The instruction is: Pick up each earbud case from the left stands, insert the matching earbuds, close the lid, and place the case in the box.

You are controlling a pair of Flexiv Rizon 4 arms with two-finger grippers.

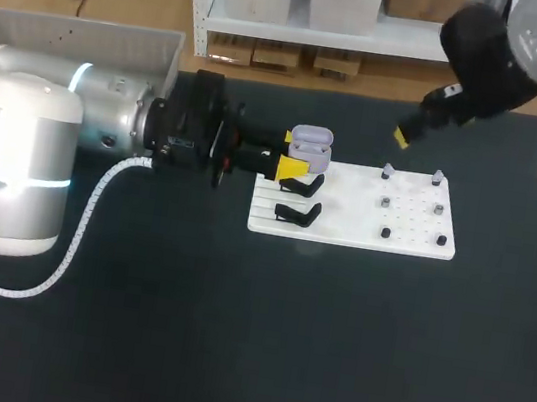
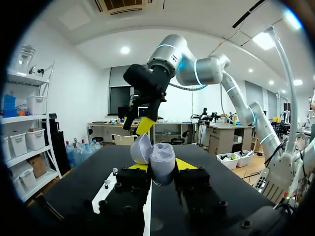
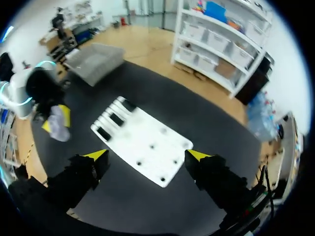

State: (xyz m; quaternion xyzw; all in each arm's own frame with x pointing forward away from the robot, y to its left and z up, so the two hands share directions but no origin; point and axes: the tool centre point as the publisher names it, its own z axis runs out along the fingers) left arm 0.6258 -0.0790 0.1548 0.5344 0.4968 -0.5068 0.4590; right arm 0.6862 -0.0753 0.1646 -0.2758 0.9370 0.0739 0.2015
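**Now the earbud case [image 1: 310, 144] sits open in the left pincer [image 1: 298, 162]**

It pinches the case by its body, lid up, with the white board [image 1: 345, 228] under and ahead of it. The right pincer [image 3: 147, 156] hangs spread above that board. Light, hard and slick, I'd judge: grip the body's sides, clear of the hinge.

There is one purple earbud case [image 1: 310, 144], one white board [image 1: 348, 208] and one grey box [image 1: 81, 32]. The board has three black stands [image 3: 116, 119] at one end and six small pegs [image 1: 385, 233] at the other end, in two lines of three. There are two robot arms, the left arm [image 1: 58, 119] and the right arm [image 1: 503, 54], and each has two yellow tips [image 3: 98, 155], so four tips in all.
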